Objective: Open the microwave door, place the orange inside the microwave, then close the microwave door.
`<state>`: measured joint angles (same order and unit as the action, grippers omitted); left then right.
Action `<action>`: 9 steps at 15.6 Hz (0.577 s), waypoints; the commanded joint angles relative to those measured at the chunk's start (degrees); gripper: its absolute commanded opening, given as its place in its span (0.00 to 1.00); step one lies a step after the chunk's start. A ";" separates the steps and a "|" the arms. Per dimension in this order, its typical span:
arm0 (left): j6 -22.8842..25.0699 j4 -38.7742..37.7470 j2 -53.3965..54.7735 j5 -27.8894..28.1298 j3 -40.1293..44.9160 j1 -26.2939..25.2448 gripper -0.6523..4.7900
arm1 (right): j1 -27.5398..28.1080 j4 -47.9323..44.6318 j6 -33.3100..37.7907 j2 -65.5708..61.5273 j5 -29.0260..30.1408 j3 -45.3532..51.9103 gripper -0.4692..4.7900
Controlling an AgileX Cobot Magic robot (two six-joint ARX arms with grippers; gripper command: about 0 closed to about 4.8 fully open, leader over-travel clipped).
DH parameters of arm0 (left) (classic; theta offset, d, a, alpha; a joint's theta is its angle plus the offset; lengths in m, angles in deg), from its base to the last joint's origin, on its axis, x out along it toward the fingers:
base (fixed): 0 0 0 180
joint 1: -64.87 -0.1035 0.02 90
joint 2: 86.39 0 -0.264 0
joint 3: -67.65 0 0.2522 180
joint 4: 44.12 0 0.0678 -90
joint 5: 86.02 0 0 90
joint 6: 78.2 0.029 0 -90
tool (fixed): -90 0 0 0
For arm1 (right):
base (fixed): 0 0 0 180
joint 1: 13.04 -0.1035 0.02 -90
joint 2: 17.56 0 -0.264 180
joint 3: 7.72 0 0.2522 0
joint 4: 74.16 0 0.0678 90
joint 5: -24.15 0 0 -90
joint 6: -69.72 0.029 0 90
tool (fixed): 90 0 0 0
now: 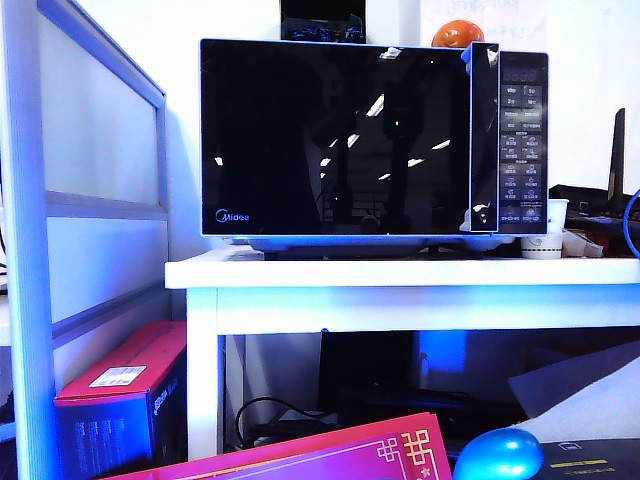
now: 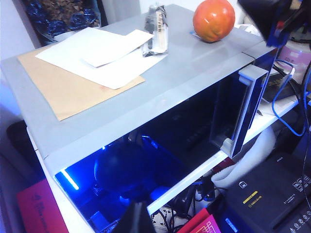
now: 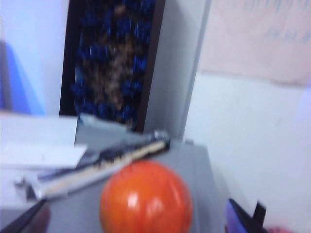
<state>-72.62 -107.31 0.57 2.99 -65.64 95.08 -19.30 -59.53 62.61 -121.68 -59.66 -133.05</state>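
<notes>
exterior and wrist views: the microwave (image 1: 373,145) sits on the white counter (image 1: 400,272), the microwave door (image 1: 335,140) shut. the orange (image 2: 214,19) rests on the microwave's grey roof near the handle-side corner, beside papers (image 2: 97,56) and a dark wrapped packet (image 2: 156,31). left fingers are clenched, barely in frame. right fingers flank the orange (image 3: 146,198); i cannot tell whether they are released.

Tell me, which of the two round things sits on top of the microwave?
The orange, resting on the microwave's grey top near its button side. The shiny blue ball lies far lower, below the white table.
</notes>
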 commanded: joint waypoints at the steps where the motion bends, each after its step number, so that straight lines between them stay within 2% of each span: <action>1: 0.42 2.71 -0.17 -0.33 -0.13 0.07 0.11 | -0.28 14.14 0.04 2.95 0.13 -0.28 1.00; 6: 0.39 3.56 -0.11 -0.33 -0.13 0.04 0.11 | -2.43 33.97 0.07 10.95 -0.15 -0.28 1.00; 9: 0.39 3.74 -0.11 -0.35 -0.13 0.04 0.11 | -2.45 42.84 1.14 15.50 -0.09 -0.28 1.00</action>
<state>-72.42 -104.64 0.59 2.97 -65.64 95.08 -21.79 -19.86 63.06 -107.08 -59.75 -133.07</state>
